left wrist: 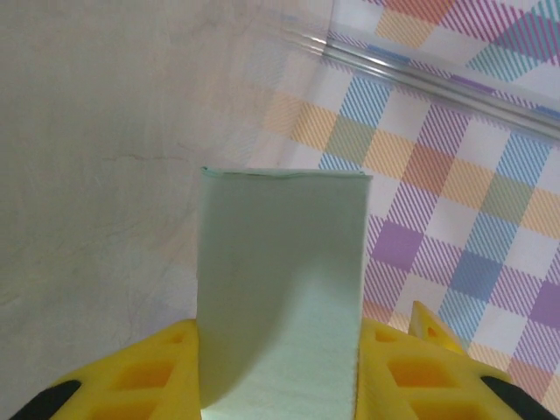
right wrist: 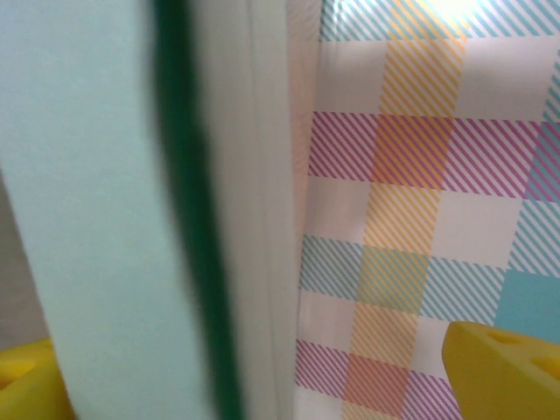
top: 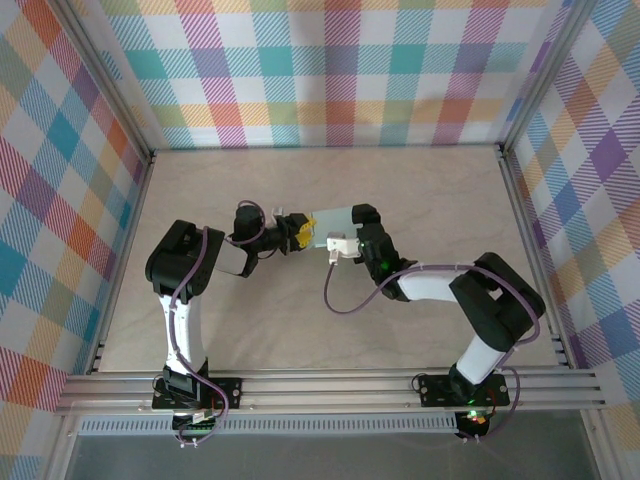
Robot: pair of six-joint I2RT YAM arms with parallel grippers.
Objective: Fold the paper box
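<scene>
— Where's the paper box [top: 338,217]?
— Over the middle of the table [top: 430,190], between the two arms. From overhead it seems lifted off the surface, though I can't be sure.
— Who has it?
— The left gripper [left wrist: 280,359]: its yellow fingers [left wrist: 149,372] are clamped on the pale mint card, one on each side (the free end sticks out straight ahead).
— And the right gripper [right wrist: 262,376]?
— Its jaws are spread wide. The box stands close against one finger; the other finger [right wrist: 507,367] is well apart from it, with plaid wall [right wrist: 420,219] showing in the gap.
</scene>
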